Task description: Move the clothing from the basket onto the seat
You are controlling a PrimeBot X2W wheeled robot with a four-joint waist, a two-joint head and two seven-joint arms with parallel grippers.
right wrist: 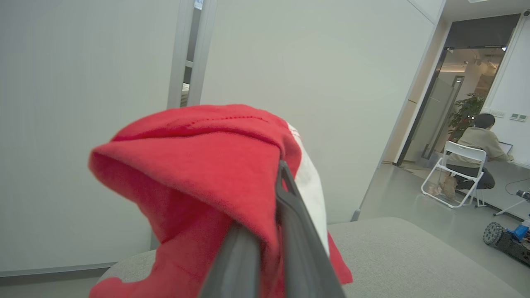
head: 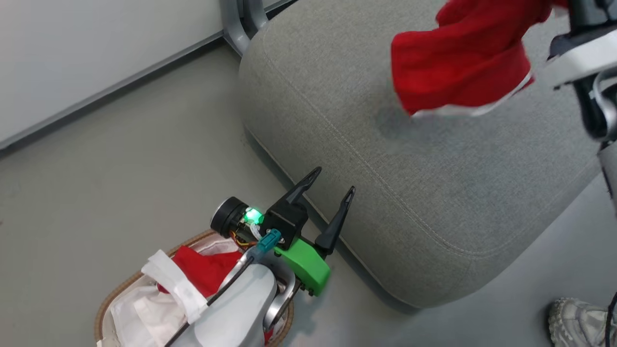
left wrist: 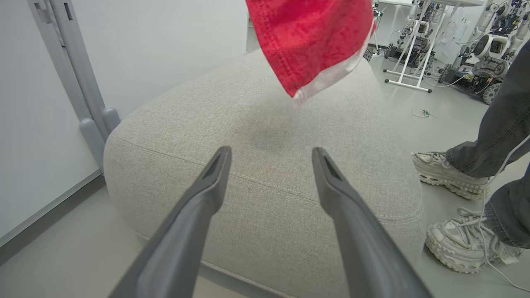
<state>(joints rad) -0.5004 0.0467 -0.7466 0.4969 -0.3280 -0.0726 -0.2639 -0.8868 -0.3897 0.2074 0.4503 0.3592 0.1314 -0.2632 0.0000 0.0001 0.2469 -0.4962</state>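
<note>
**Inspector:** Surroundings and obstructions?

**Assessor:** A person's pale mesh shoes (left wrist: 449, 176) stand on the floor just beside the right edge of the seat (left wrist: 248, 124), with dark trouser legs (left wrist: 497, 136) above them. A grey metal post (left wrist: 89, 107) rises at its far left corner, against a white wall. The left gripper (head: 335, 179) hangs between the basket (head: 126, 283) and the seat, fingers spread wide, holding nothing.

**Inspector:** Where is the clothing?

**Assessor:** One red garment (head: 458, 62) hangs above the seat's far right part, pinched in the pressed-together fingers of the right gripper (right wrist: 285, 194). Its shadow falls on the cushion. More red clothing (head: 207, 270) lies in the basket, near left, with a white sheet (head: 140, 308).

**Inspector:** Materials?

**Assessor:** Seat: grey woven upholstery, rounded edge, stitched seam. Basket: brown woven-look rim. Garment: soft, white-trimmed.
</note>
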